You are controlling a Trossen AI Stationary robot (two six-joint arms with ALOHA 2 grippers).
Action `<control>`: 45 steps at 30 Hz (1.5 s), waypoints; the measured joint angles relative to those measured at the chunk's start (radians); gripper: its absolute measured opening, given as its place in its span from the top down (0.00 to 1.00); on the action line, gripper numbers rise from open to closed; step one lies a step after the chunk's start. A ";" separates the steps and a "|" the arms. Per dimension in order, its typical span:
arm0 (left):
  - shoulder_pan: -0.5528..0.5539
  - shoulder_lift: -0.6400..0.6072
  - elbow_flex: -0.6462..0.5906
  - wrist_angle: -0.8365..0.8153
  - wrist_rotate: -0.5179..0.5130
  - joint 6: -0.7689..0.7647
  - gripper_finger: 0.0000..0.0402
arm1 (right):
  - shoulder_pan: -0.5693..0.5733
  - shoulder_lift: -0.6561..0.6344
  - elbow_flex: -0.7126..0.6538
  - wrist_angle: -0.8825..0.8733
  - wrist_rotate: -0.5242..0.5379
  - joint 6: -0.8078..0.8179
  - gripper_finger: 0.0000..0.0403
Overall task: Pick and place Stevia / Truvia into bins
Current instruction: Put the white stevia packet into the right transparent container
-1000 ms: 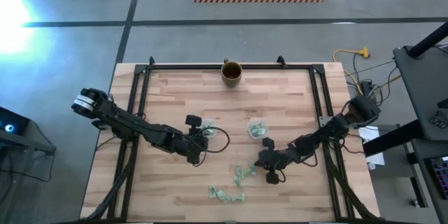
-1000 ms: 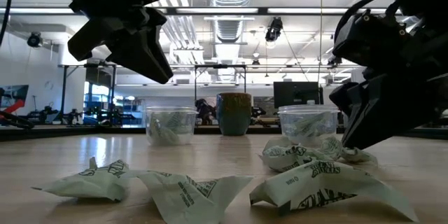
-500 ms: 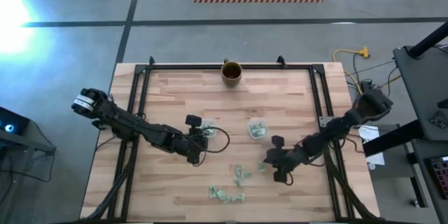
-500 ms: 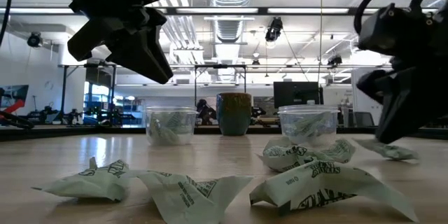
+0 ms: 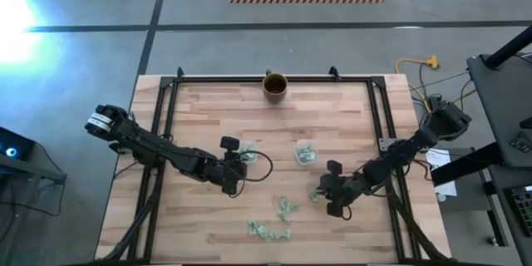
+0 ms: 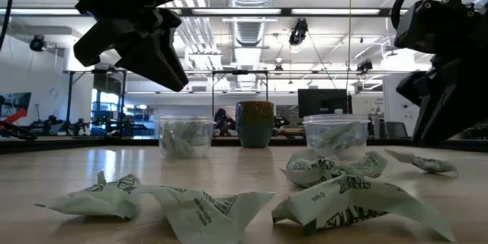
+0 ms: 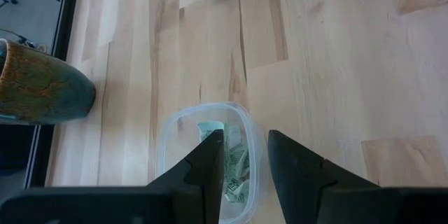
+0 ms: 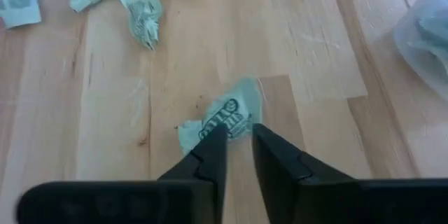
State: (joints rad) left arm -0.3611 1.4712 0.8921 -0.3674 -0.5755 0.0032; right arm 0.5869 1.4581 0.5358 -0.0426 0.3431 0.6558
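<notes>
My left gripper (image 7: pixel 245 140) hangs open and empty just above the left clear cup (image 7: pixel 206 164), which holds green-and-white packets. It stands on the table, left of centre (image 6: pixel 185 136). The right clear cup (image 5: pixel 305 153) also holds packets. My right gripper (image 8: pixel 238 131) is low over the table, right of centre, its fingers a narrow gap apart. Its tips stand at the near edge of a single packet (image 8: pixel 227 115) that lies flat on the wood (image 6: pixel 423 162). Several more packets (image 5: pixel 287 208) lie loose toward the table's near edge. My right gripper comes at the single packet's edge (image 8: pixel 236 127) slanting down from the table's right side, one tip on either side of that edge. I cannot tell whether the tips touch it. The packet lies flat on the table.
A brown-gold mug (image 5: pixel 275 86) stands at the middle of the far edge. A black frame rail (image 5: pixel 378 116) runs along the table's sides. Bare wood lies between the two cups and the mug.
My right gripper has gone toward the table's right edge, away from the heap of packets, then risen a little. One packet has slid along the table with it and now lies apart from the heap.
</notes>
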 joint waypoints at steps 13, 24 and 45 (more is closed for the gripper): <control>0.000 0.000 0.000 0.001 0.000 0.000 0.76 | 0.000 0.052 -0.002 0.110 0.005 0.018 0.48; 0.001 0.000 0.000 0.002 0.000 0.000 0.76 | 0.000 0.150 0.002 0.139 0.023 0.021 0.38; 0.001 0.000 -0.003 0.001 0.000 0.000 0.76 | 0.000 0.139 0.034 0.127 0.049 -0.158 0.96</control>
State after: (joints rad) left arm -0.3603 1.4712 0.8894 -0.3668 -0.5751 0.0029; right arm 0.5865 1.5966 0.5695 0.0845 0.3924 0.4980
